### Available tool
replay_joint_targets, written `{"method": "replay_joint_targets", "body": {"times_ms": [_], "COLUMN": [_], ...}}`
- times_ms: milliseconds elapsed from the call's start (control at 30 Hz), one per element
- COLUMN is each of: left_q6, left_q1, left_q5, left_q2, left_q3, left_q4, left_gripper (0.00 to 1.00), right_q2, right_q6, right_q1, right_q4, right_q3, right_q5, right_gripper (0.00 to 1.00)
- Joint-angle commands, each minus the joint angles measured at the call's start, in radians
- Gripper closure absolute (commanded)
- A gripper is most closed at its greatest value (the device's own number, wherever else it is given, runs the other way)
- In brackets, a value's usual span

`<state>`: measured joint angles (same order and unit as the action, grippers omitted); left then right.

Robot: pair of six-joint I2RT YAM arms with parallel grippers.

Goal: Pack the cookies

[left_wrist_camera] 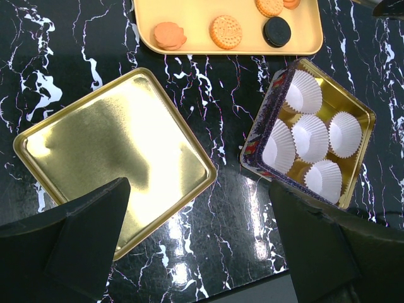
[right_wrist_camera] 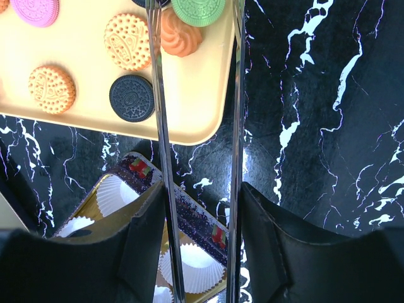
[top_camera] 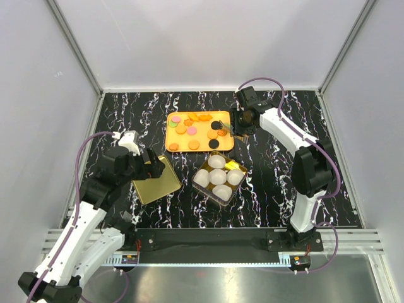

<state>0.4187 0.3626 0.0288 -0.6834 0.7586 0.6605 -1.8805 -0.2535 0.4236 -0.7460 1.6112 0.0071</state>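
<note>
Clamping a pair of metal tongs [right_wrist_camera: 158, 95] between its fingers, the right gripper [top_camera: 243, 123] hangs over the right end of the orange tray [top_camera: 224, 148]. The two blades stand apart with nothing caught between them.

The cookies [top_camera: 189, 129] lie loose on that tray, at the far middle of the table. In the right wrist view an orange flower-shaped cookie [right_wrist_camera: 180, 38] and a green cookie [right_wrist_camera: 197, 9] sit in the gap between the blades. A black cookie [right_wrist_camera: 132, 98] lies just outside the left blade. The blade tips run out of that view, so their height above the cookies cannot be told.

The tongs' long axis runs from the gripper leftward across the tray's right edge, so the nearest cookies lie straight along it. The tin [top_camera: 238, 169] of paper cups [left_wrist_camera: 310, 136] waits just near of the tray.

The left gripper [left_wrist_camera: 199, 240] gapes wide and empty above the gold lid [left_wrist_camera: 113, 158], well away from the cookies, so the pick likely falls to the right arm.
</note>
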Motion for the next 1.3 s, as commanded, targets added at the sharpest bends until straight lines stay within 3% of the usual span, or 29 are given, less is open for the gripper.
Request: {"method": "replay_joint_targets", "body": {"times_ms": [0, 667, 967, 1267], "left_q6": [0.000, 0.002, 0.002, 0.003], "left_q1": [0.001, 0.001, 0.001, 0.001], "left_q5": [-0.003, -0.010, -0.010, -0.015], "left_q2": [0.002, 0.008, 0.007, 0.007], "left_q3": [-0.001, -0.001, -0.001, -0.002], "left_q4": [-0.027, -0.024, -0.024, -0.024], "left_gripper": [0.01, 0.01, 0.01, 0.01], "right_q2": [0.007, -0.031, 0.004, 0.072], "right_q6": [0.007, -0.016, -0.023, -0.018], "right_q1": [0.001, -0.002, -0.008, -0.008], "right_q4": [0.013, 0.023, 0.033, 0.019], "right_q3": [0.026, 0.018, 0.024, 0.046], "right_q5": [0.005, -0.004, -0.006, -0.002], "right_gripper": [0.44, 0.49, 0.60, 0.61]}}
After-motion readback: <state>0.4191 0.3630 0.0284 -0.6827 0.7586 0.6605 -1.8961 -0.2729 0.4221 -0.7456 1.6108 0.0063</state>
